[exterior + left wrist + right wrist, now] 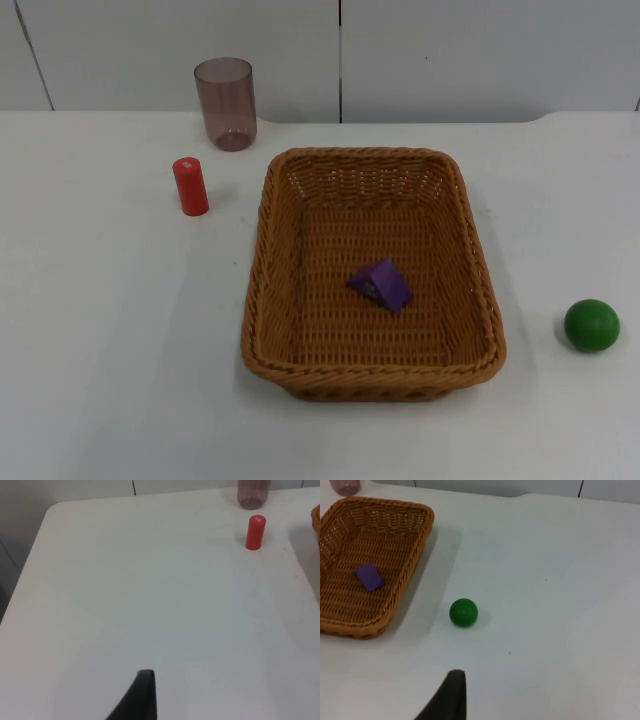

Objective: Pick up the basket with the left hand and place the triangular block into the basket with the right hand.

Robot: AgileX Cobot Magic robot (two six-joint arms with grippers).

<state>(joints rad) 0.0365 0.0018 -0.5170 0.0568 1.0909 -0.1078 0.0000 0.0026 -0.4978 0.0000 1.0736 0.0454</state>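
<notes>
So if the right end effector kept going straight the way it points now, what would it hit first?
Probably the green ball: it sits on the white table almost directly ahead of the fingertip. The basket holding the purple triangular block lies off to one side. Depth is uncertain.

White table top [100, 350] with a rounded corner, against a grey panelled partition wall [450, 50].

i can't read any text, label, brand, number or sign here. the red cylinder [255, 532] has a small pale mark on its top face, but i can't make out any letter or digit in it.
</notes>
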